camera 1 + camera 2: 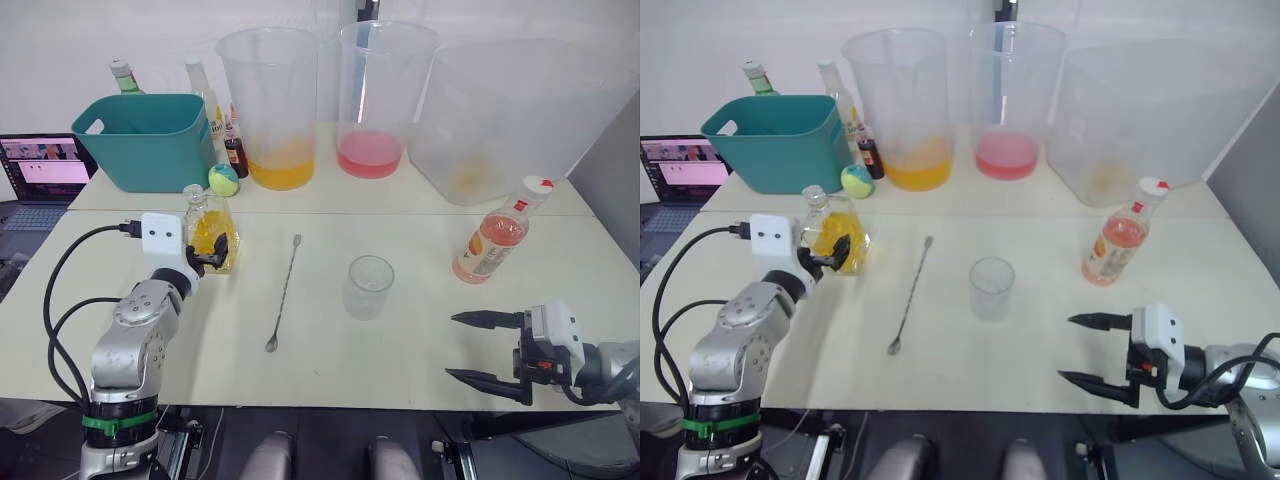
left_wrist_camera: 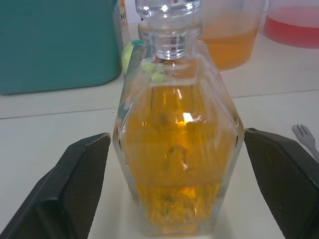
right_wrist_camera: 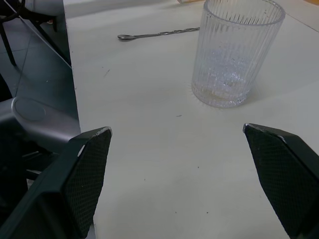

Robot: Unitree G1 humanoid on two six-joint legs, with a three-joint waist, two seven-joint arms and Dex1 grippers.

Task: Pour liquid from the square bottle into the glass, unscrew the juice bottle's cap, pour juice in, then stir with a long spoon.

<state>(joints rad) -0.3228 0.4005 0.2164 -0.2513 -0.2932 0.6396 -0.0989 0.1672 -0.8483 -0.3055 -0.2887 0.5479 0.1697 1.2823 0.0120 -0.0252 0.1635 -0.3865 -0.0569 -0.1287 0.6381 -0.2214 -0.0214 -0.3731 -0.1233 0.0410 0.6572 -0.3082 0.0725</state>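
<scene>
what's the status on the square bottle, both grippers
Left gripper open, straddling the square bottle, not yet clamped. Right gripper open, holding nothing, facing the glass. Stopper on the bottle; long spoon lies between bottle and glass.

Square bottle (image 2: 177,149) — stopper cut off by the edge — base too.

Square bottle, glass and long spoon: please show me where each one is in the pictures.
square bottle (image 2: 177,164): left wrist view, on its flat front side, over the yellow liquid.
glass (image 1: 369,288): left eye view, on the middle of its clear wall.
long spoon (image 1: 285,290): left eye view, on the middle of its thin stem.
</scene>
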